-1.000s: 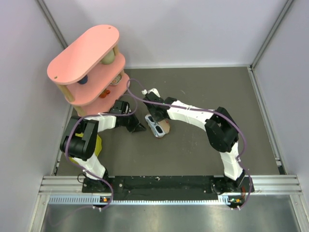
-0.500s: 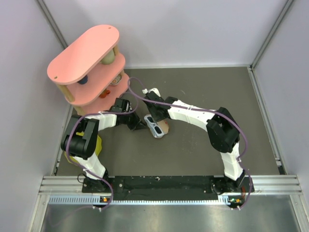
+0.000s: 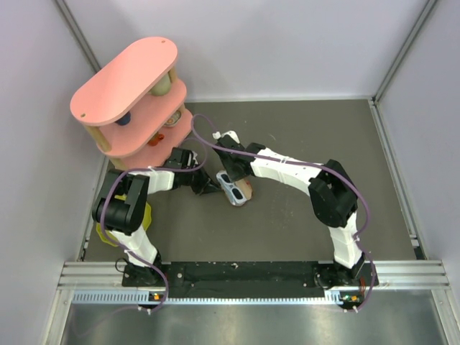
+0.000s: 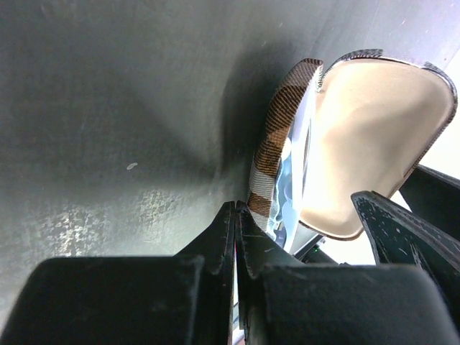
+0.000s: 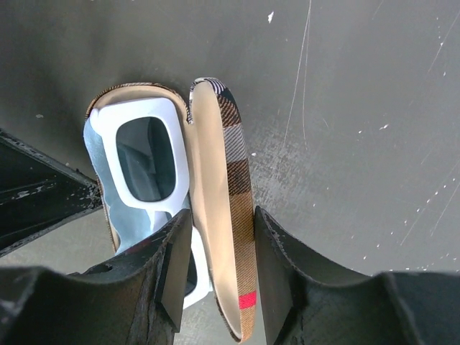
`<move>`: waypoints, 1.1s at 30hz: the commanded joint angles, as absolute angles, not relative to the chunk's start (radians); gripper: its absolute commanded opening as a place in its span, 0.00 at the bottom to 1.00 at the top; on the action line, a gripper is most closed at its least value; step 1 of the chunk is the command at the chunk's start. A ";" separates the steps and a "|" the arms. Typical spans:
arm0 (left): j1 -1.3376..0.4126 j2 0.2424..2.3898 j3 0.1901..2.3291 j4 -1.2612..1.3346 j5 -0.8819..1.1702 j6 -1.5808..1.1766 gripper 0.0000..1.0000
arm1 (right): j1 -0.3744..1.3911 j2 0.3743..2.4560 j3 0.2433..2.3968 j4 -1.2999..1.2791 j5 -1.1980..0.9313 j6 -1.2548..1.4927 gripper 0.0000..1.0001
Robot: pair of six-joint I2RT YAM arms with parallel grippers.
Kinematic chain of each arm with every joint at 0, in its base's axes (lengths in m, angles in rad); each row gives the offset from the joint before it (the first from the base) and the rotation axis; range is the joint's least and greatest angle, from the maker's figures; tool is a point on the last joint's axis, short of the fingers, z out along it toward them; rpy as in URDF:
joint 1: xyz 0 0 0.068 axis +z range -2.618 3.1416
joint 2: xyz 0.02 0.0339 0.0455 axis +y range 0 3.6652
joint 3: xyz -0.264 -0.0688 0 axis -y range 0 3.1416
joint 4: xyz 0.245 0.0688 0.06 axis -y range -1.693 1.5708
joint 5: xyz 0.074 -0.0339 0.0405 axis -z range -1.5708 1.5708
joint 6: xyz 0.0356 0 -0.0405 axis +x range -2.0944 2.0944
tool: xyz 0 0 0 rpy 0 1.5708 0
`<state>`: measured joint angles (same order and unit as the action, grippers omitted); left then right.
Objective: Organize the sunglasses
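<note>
The right gripper is part open around the raised lid of the plaid case. One finger is on the lid's tan-lined side and the other on its checked outer side. The pads do not grip it yet. Inside the open case, just left of the lid, lie the sunglasses. They have a chunky white frame with dark lenses and rest lens-up on a light blue cloth that lines the lower half. The near end of the frame is hidden behind the gripper's finger. The left gripper is clenched with nothing between its fingers. Its tip is low on the table, right at the case's outer left wall; contact cannot be made out. The case lies left of the table's middle, between the two grippers. Farther left and back, at the table's corner, stands a pink tiered shelf.
</note>
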<state>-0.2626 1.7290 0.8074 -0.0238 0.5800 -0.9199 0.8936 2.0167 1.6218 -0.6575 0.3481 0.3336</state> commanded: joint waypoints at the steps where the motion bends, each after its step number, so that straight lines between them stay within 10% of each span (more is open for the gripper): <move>1: -0.275 1.741 0.836 0.072 0.646 -0.940 0.00 | 0.922 1.963 1.693 -0.627 0.276 0.359 0.41; 33: -0.275 1.793 0.873 0.069 0.644 -0.936 0.00 | 0.950 1.985 1.695 -0.607 0.080 0.417 0.52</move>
<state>-0.2634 1.7855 0.8211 -0.0154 0.5926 -0.9253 0.9226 2.0094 1.6653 -0.6540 0.2077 0.3687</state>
